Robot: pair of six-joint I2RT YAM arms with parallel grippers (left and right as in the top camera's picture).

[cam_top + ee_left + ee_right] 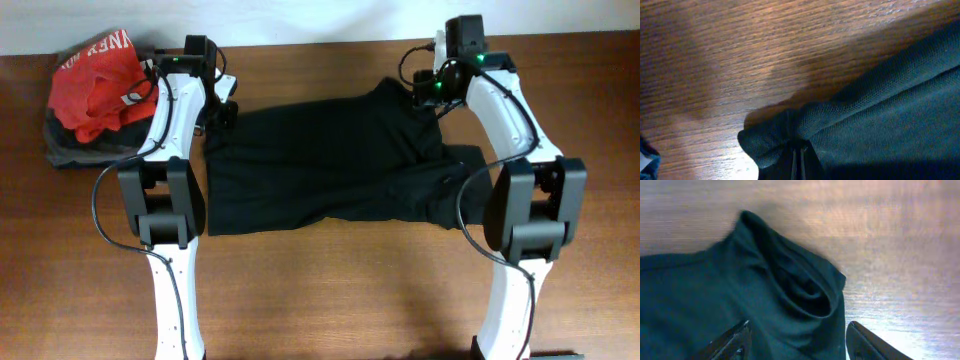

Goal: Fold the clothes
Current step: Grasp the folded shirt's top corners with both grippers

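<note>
The black T-shirt [330, 165] lies spread and partly folded across the middle of the wooden table. My left gripper [222, 112] is at its far left corner and is shut on a pinch of the black fabric [790, 137], seen bunched at the fingertips [799, 150] in the left wrist view. My right gripper [425, 95] is open over the shirt's far right corner. Its two fingers [797, 330] hover above the shirt [790, 285] without closing on it. No logo or label shows.
A red garment with white lettering [95, 80] lies on grey and dark folded garments [70, 145] at the far left of the table. Bare wood [340, 290] lies in front of the shirt between the two arm bases.
</note>
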